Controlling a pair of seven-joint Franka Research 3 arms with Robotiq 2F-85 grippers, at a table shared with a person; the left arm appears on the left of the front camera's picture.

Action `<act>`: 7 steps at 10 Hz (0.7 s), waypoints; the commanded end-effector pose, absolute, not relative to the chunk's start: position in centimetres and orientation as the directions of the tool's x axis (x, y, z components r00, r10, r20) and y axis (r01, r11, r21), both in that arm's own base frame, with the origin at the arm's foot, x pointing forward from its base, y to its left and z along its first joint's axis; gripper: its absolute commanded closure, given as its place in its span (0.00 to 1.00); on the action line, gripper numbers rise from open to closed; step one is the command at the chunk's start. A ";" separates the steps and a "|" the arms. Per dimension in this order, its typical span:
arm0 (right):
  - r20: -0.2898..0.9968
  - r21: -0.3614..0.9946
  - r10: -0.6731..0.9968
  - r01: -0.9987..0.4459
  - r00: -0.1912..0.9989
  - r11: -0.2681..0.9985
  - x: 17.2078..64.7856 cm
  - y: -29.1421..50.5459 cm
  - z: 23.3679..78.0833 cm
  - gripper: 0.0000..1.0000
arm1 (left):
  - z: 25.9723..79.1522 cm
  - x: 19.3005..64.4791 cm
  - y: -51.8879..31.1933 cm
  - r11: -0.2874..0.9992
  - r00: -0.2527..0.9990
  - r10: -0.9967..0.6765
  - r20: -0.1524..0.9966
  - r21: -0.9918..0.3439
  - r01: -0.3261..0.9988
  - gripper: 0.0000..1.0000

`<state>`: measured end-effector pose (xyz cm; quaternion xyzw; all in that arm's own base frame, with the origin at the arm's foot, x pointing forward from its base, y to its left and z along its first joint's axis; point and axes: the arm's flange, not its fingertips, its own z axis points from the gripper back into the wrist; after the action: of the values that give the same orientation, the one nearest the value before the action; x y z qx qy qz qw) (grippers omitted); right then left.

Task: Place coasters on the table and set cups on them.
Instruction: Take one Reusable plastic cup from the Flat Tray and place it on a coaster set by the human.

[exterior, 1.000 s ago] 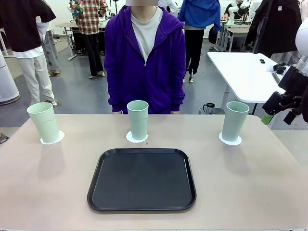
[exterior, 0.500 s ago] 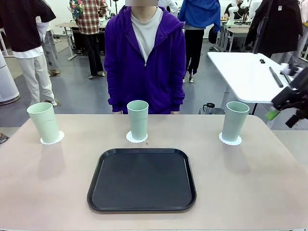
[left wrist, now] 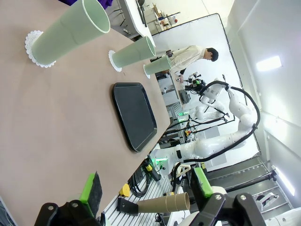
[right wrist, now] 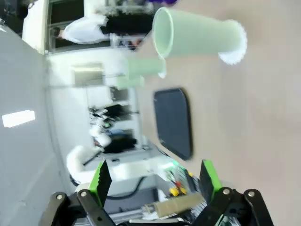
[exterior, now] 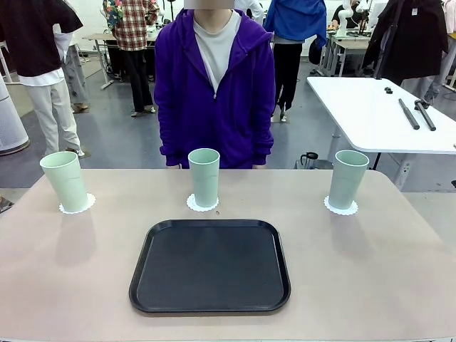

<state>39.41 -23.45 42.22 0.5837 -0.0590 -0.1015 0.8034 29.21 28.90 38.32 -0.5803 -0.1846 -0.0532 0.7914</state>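
Cups (exterior: 204, 177) stand upright on coasters (exterior: 340, 206) along far table (exterior: 370, 271) edge: light, stiff, smooth; grip mid-wall. Left gripper (left wrist: 146, 190) and right gripper (right wrist: 154, 181) gape empty.

The right arm has withdrawn from the front view. A second ago it stood at the right edge of that view, its dark tool with a green pad hanging beside the rightmost cup (exterior: 348, 179), above the table's (exterior: 370, 271) far right corner. Half a second ago it had drawn back farther toward the edge. Now that corner lies bare, and the two black rods (exterior: 417, 113) on the white table (exterior: 370, 114) behind show in full. The right tool (right wrist: 155, 181) looks from afar at that cup (right wrist: 197, 33), its jaws spread wide.
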 end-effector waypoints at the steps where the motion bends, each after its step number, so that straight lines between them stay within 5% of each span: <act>1: 0.013 0.981 -0.228 0.032 0.974 0.193 39.6 -23.3 40.3 0.00 | 38.5 29.1 28.9 0.320 0.923 0.134 0.361 -0.897 0.304 0.00; 7: 0.023 0.976 -0.250 0.032 0.968 0.214 37.2 -22.5 38.1 0.00 | 38.5 29.1 28.9 0.320 0.923 0.134 0.361 -0.897 0.304 0.00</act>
<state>38.21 -22.89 38.48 0.6290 -0.0830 -0.0931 0.7674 29.23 28.88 38.32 -0.5803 -0.1844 -0.0535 0.7914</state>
